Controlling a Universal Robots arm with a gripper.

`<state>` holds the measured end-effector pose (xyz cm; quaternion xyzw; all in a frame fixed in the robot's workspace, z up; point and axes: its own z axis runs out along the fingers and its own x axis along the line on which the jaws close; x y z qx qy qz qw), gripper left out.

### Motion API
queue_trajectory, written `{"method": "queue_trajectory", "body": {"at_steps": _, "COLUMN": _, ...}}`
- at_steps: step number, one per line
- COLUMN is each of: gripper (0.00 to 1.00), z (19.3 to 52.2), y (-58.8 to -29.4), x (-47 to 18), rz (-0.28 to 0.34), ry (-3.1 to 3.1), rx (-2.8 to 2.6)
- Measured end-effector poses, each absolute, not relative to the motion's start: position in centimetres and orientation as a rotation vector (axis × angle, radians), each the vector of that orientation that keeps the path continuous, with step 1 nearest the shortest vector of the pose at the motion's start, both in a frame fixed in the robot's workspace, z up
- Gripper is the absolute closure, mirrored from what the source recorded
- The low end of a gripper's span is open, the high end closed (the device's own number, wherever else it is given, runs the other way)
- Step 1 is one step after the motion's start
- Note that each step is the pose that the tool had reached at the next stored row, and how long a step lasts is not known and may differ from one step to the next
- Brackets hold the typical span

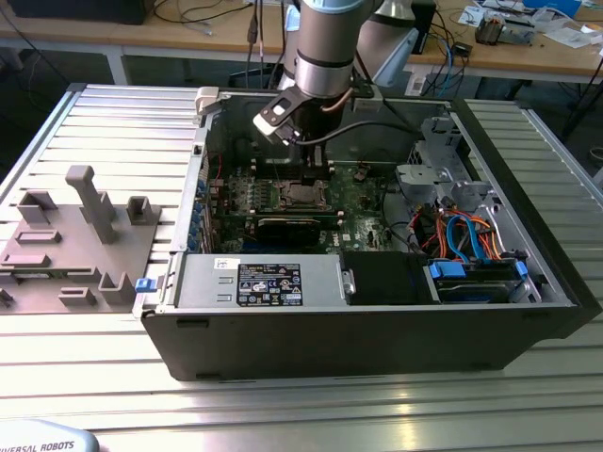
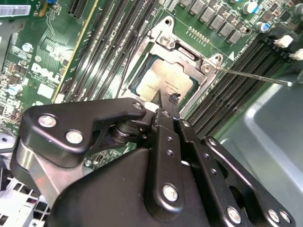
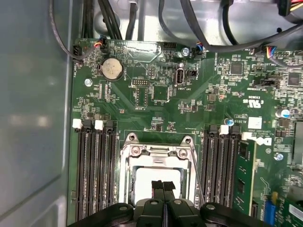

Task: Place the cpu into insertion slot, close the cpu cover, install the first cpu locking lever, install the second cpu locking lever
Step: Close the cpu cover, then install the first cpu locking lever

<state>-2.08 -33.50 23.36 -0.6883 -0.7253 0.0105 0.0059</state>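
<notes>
Jaws are clenched on nothing; the gripper (image 3: pixel 163 185) hangs tip-down just above the cpu (image 3: pixel 144 182), which lies flat in the insertion slot (image 1: pixel 303 195), the cpu cover (image 3: pixel 127 177) seemingly down around it. A thin lever (image 2: pixel 251 75) juts free beside the slot.

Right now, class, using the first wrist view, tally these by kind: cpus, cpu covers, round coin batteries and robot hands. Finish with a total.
cpu: 1
cpu cover: 1
coin battery: 1
hand: 1
Total: 4
</notes>
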Motion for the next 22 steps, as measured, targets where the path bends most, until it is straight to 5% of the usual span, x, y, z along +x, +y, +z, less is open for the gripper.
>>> {"method": "queue_trajectory", "body": {"at_steps": 22, "gripper": 0.89, "z": 24.8, "y": -33.5, "x": -2.1, "rz": 0.033, "ry": -2.270, "rx": -2.154}}
